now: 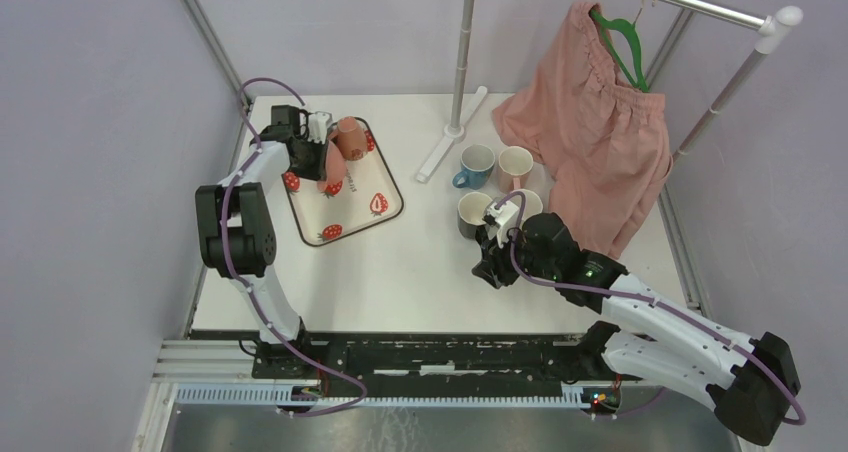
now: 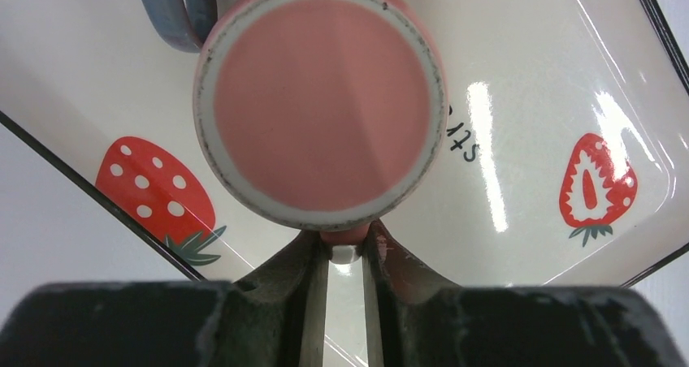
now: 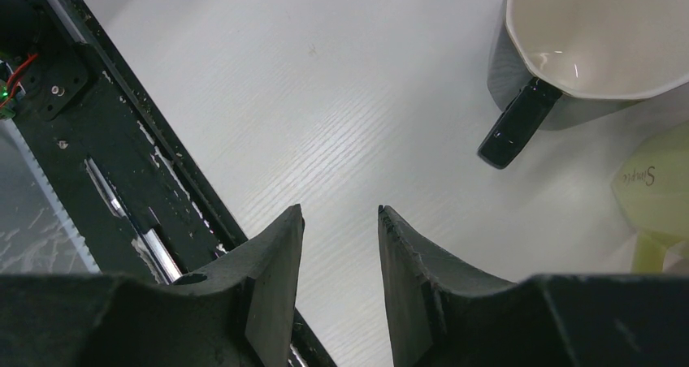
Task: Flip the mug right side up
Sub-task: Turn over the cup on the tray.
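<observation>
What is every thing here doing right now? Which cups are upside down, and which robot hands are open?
Round pink ceramic mug: upside down, base up, handle pinched.
Left gripper: shut on that mug's handle.
Right gripper: open, empty, above the white table.
Black mug with cream inside: upright, empty.
Blue mug: upright.
Pink shorts: hanging on a green hanger.

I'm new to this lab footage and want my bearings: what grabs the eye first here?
An upside-down pink ceramic mug fills the left wrist view, base up on a glossy strawberry-printed tray at the table's left, its handle pinched between the left arm's jaws. At the right rear, a pink garment hangs from a green hanger, beside a cluster of upright mugs mid-table.
</observation>
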